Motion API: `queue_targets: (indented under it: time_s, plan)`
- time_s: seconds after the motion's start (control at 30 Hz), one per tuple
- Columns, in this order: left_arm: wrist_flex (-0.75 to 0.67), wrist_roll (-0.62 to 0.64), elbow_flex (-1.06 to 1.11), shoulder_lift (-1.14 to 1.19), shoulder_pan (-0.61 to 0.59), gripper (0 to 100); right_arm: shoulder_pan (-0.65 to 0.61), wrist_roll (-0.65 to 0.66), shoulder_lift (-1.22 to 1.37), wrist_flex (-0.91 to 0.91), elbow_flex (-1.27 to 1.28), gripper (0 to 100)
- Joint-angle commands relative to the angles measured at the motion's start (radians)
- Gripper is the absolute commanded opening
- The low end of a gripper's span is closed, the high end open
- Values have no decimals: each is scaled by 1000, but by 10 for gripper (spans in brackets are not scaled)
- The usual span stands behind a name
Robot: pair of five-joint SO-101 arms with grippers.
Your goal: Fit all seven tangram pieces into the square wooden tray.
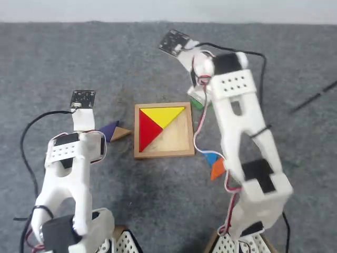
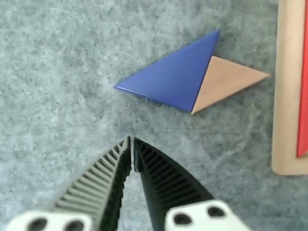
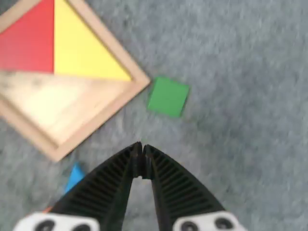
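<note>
A: Pincers?
B: My left pincer (image 2: pixel 132 142) clenched, empty, beside blue triangle (image 2: pixel 171 79), left of tray (image 1: pixel 163 153). And my right pincer (image 3: pixel 142 148) clenched, near green square (image 3: pixel 168 96).
A: Handling?
B: Flat, stiff, light, probably slippery; I'd pinch across opposite edges.

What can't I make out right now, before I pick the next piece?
Green square: high view, mostly hidden by the right arm.
Light-blue piece, orange piece: high view, outlines partly covered by that arm.
Tray: left wrist view, cut off by the picture's edge.
</note>
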Motion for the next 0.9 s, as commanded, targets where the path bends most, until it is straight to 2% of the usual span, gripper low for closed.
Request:
queue_targets:
  time_s: [0.0, 0.27, 0.37, 0.5, 0.7, 0.87]
  plan:
    - [-17, -8, -4, -17, -9, 13, 21, 11, -199, -24, 195, 7]
    - [-15, -8, -4, -17, -9, 13, 22, 34, -450, -194, 710, 7]
    - [-15, -8, -4, -17, -9, 13, 25, -31, -463, -239, 832, 46]
    - [-15, -9, -4, -17, -8, 13, 67, -5, -473, -294, 954, 139]
    - [-15, -9, -4, -17, -8, 13, 87, 219, -538, -306, 1108, 165]
    - [-15, -9, -4, -17, -8, 13, 88, 155, -664, -305, 1129, 165]
